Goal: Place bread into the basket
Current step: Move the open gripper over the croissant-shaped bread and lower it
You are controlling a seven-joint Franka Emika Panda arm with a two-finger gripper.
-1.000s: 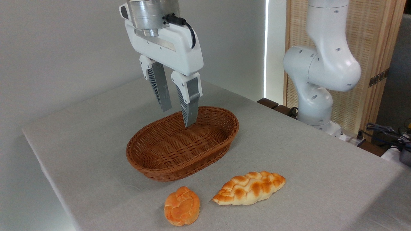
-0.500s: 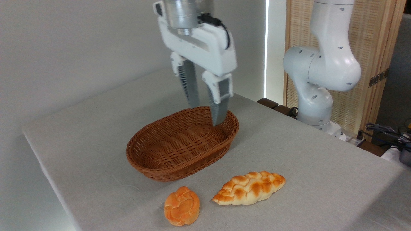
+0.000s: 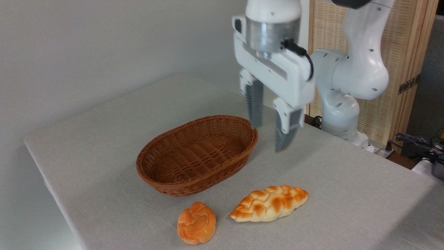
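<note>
The bread [image 3: 270,203], a long braided loaf with golden-brown patches, lies on the grey table near the front, right of centre. The oval brown wicker basket [image 3: 166,180] sits empty behind and to the left of it. My gripper [image 3: 269,138] hangs in the air just right of the basket's right end, well above and behind the bread. Its two fingers [image 3: 285,133] point down, spread apart with nothing between them, so it is open.
A small round orange knotted bun [image 3: 196,223] rests at the table's front, left of the bread. The arm's white base [image 3: 341,107] stands at the back right. A wooden slatted screen and cables are beyond the table's right edge.
The gripper has swung from over the basket to the right, past its right rim, and come slightly lower. Bread, bun and basket have not moved.
</note>
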